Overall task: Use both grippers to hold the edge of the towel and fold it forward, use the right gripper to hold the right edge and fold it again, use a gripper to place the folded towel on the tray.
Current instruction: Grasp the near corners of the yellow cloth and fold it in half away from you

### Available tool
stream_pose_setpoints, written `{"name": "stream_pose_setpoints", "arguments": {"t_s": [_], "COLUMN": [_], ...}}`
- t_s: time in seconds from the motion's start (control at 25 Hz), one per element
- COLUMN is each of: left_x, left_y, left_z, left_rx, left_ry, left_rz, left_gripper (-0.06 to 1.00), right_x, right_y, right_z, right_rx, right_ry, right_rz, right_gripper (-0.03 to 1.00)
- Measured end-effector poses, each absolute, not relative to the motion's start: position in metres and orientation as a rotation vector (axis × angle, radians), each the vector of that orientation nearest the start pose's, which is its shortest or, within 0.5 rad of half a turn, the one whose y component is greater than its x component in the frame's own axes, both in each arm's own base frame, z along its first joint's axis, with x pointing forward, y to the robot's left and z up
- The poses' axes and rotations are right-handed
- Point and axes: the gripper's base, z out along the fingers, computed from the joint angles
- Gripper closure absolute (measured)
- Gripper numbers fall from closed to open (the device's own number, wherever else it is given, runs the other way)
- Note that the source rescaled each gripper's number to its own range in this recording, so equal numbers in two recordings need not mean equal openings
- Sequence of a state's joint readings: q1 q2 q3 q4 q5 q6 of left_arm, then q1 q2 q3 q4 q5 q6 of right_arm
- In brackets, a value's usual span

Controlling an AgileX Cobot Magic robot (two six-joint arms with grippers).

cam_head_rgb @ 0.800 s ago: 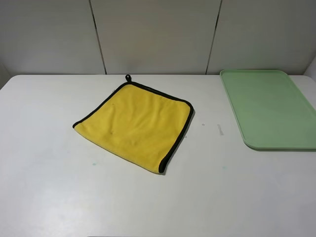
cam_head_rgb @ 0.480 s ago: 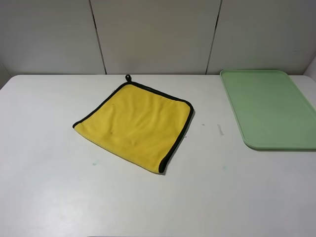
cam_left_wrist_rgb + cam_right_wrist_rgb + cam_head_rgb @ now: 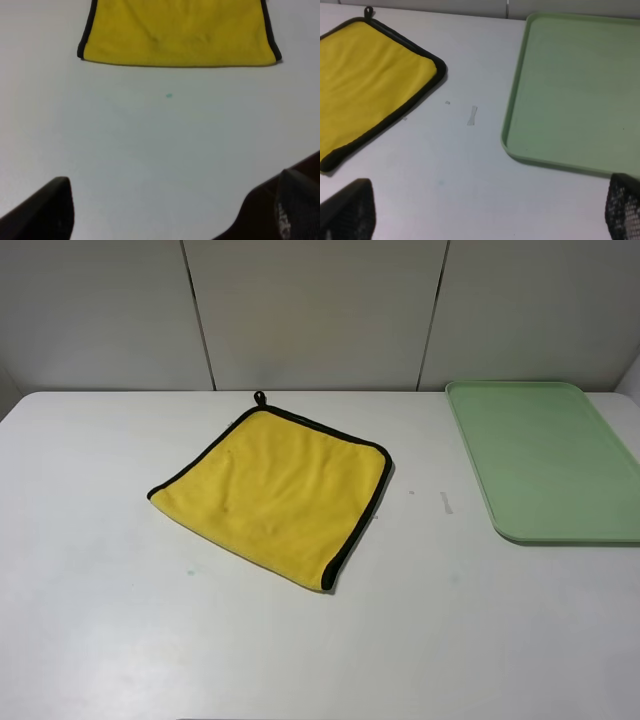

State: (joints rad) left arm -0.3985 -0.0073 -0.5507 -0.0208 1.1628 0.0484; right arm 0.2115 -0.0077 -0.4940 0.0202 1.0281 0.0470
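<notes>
A smooth, matte white table [image 3: 90, 620] fills the exterior high view, backed by pale grey wall panels [image 3: 310, 310] with thin dark seams; left of the middle lies the towel [image 3: 275, 495], a soft, bright yellow, napped cloth, roughly square, turned corner-on like a diamond and lying flat with only faint dimples; the edge of the towel [image 3: 360, 525] is thin black piping that runs along the far-left, far and right sides with rounded corners, while the near-left side shows plain yellow with no piping; a small black loop [image 3: 260, 397] sticks out at the far corner; a tiny teal speck [image 3: 190, 570] marks the table just beside the near-left side; further right a short pale strip [image 3: 446, 502] lies on the table between towel and tray; the tray [image 3: 560, 537], pale green smooth plastic, rectangular with rounded corners and a low raised rim, sits at the far right, well apart from the towel and cut off by the frame; the left end effector [image 3: 170, 210] hangs over bare table near the towel's plain side, its dark fingers [image 3: 50, 210] spread wide with nothing between them; the right end effector [image 3: 485, 210] also stands wide and grips nothing, its black textured fingers [image 3: 622, 205] over the table between towel and tray.
</notes>
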Motion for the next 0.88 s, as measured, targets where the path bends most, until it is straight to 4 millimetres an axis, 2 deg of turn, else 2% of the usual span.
{"name": "stream_pose_setpoints", "arguments": {"t_s": [0.88], "left_x": [-0.0127], "left_y": [0.0041], "left_z": [0.2869], "left_rx": [0.453], "left_ry": [1.985], "left_rz": [-0.237], "left_gripper": [0.14], "right_x": [-0.0046], "right_y": [0.0020], "right_z": [0.2783], "right_rx": [-0.167], "right_ry": [2.009], "right_rz": [0.209], "right_gripper": [-0.03]}}
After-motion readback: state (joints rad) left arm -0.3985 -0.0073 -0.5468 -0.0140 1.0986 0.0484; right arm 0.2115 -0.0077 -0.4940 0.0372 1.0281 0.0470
